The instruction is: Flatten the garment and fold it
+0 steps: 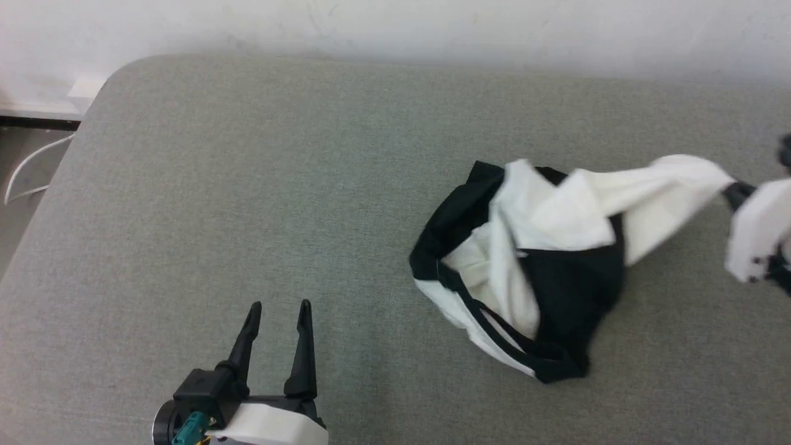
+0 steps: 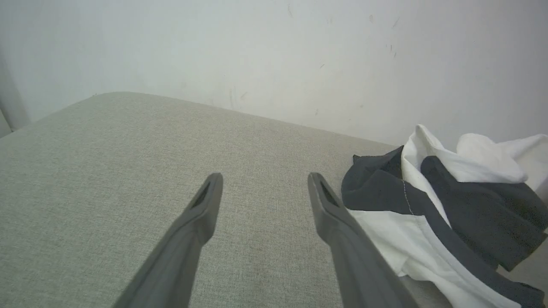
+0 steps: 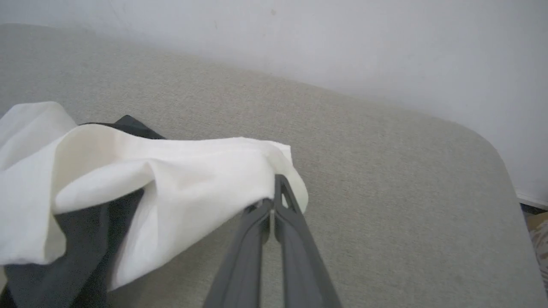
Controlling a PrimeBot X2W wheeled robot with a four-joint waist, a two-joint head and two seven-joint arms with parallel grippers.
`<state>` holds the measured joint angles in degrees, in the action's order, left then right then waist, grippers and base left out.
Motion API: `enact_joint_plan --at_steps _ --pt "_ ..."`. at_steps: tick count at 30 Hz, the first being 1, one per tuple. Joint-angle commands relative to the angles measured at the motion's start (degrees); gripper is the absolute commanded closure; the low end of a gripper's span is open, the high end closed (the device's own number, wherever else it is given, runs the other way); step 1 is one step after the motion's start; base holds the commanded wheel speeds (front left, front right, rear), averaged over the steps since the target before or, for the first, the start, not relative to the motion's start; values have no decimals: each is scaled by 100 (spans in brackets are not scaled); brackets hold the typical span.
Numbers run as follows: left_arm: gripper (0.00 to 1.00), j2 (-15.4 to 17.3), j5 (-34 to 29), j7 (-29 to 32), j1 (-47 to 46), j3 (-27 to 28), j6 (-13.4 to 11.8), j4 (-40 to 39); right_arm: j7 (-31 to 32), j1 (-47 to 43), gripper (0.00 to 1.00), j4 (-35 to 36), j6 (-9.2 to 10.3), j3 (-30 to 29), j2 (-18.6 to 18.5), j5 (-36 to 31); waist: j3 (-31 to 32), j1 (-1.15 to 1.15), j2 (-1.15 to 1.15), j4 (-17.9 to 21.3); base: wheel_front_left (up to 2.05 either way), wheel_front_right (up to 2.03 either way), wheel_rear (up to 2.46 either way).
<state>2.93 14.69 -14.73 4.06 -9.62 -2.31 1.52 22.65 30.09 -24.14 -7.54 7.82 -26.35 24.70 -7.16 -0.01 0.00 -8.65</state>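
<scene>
The garment (image 1: 531, 266), a white T-shirt with black panels, lies crumpled on the right half of the grey table (image 1: 278, 185). A white flap of it is stretched out to the right, off the surface. My right gripper (image 1: 735, 191) is shut on that flap's edge at the right border of the head view. In the right wrist view its fingers (image 3: 274, 201) pinch the white cloth (image 3: 171, 179). My left gripper (image 1: 279, 309) stands open at the lower left, well clear of the shirt. Its wrist view shows the garment (image 2: 432, 214) to the right of its fingers (image 2: 205, 201).
A pale wall (image 1: 395, 25) runs along the table's far edge. The table's rounded corner (image 1: 117, 71) is at the upper left, with a white cable (image 1: 28, 170) on the floor beyond it. Bare grey surface spreads across the left and centre.
</scene>
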Motion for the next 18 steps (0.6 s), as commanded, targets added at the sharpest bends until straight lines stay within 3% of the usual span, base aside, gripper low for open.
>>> enact_joint_plan --at_steps 1,4,7,12,13,14,18 --pt "0 -5 28 -27 15 35 -17 -17 18 -304 100 83 5 -333 -235 -161 0 1 0 58 0 0 0" --pt "0 -5 19 -27 39 74 4 -20 80 -828 100 145 5 -991 -418 -434 -43 1 0 73 0 0 0" --pt "0 -5 11 -27 19 99 27 -26 162 -1390 100 160 5 -1514 -324 -624 -113 1 0 65 0 0 0" --pt "0 -5 -33 -27 -76 85 73 8 45 -1889 100 1 5 -2026 215 -858 -224 1 0 54 0 0 0" --pt "0 -5 -39 -27 -89 92 80 16 -24 -1904 78 -35 5 -2085 330 -920 -227 1 0 61 0 0 0" --pt "0 -5 -52 -27 -95 106 88 26 -104 -1900 4 -58 5 -2125 431 -990 -227 1 0 72 0 0 0" --pt "0 -5 -110 -27 -84 164 104 40 -306 -1816 0 18 5 -2163 648 -1084 -215 1 0 126 0 0 0"
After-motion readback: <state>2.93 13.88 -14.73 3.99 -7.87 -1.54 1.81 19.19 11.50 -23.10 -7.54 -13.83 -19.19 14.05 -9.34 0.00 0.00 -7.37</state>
